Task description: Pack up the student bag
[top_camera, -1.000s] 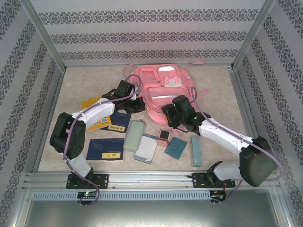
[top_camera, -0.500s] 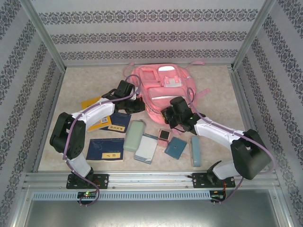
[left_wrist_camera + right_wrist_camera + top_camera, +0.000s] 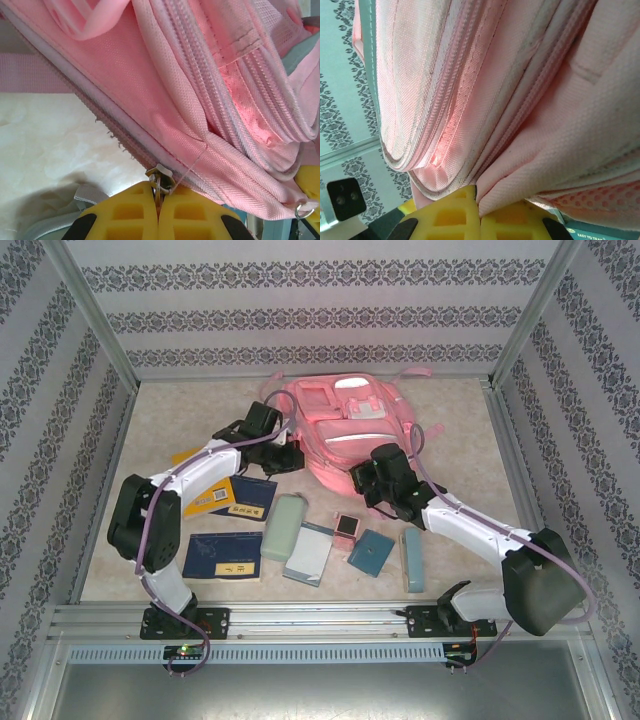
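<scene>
My right gripper (image 3: 478, 196) has just clamped a fold of the student bag (image 3: 345, 435) ahead of it; my left gripper (image 3: 159, 192) pinches the zipper pull (image 3: 160, 175) (unzipping can start, I reckon).

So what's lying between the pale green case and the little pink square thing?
A light blue notebook lies between them, seen from the top camera.

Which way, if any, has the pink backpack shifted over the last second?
Yes, slightly: the student bag has drawn its near edge back toward the far wall, away from the pale green case, which has stayed put.
</scene>
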{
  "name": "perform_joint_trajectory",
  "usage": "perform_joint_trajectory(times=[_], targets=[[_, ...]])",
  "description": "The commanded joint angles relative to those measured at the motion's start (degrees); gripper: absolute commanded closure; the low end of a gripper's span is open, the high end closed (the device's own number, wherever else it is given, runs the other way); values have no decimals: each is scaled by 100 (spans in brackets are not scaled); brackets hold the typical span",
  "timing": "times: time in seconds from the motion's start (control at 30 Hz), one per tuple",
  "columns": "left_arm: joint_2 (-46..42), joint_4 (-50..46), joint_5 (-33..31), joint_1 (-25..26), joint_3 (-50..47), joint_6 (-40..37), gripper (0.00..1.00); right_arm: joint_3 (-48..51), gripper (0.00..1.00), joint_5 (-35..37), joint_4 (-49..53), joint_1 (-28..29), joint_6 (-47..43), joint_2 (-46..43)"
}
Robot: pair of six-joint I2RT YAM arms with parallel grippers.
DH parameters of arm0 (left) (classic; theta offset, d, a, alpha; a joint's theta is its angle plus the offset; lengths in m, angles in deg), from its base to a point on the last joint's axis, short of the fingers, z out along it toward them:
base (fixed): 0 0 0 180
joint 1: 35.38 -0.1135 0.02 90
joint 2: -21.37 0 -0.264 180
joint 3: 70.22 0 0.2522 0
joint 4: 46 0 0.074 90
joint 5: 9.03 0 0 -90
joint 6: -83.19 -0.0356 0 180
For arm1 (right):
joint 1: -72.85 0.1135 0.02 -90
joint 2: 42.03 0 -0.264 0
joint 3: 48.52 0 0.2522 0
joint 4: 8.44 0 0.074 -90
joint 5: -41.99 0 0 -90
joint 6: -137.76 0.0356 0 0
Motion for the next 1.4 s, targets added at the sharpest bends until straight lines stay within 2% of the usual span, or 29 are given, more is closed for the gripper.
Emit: perform_joint_trajectory(times=[0.0, 0.23, 0.5, 0.63, 0.9, 1.07, 1.23, 1.37], targets=[[309, -132, -480, -391, 580, -153, 99, 225, 100, 400, 325, -147, -154, -114], [684, -365, -730, -594, 825, -238, 95, 263, 100, 306, 330, -264, -537, -268], [700, -390, -907, -722, 716, -263, 92, 90, 100, -14, 227, -406, -1470, -113], [888, -560, -891, -725, 941, -372, 90, -130, 100, -43, 517, -415, -2183, -17], [1196, -910, -1200, -858, 1403, -523, 88, -156, 100, -325, 667, -545, -2851, 14], [1278, -923, -1128, -910, 1508, -528, 85, -234, 100, -588, 649, -687, -3039, 3], [1307, -718, -918, -936, 1459, -484, 78, -386, 100, -914, 567, -745, -3314, 99], [1526, -714, -785, -1045, 1613, -452, 78, -463, 100, -1009, 616, -777, -3458, 118]])
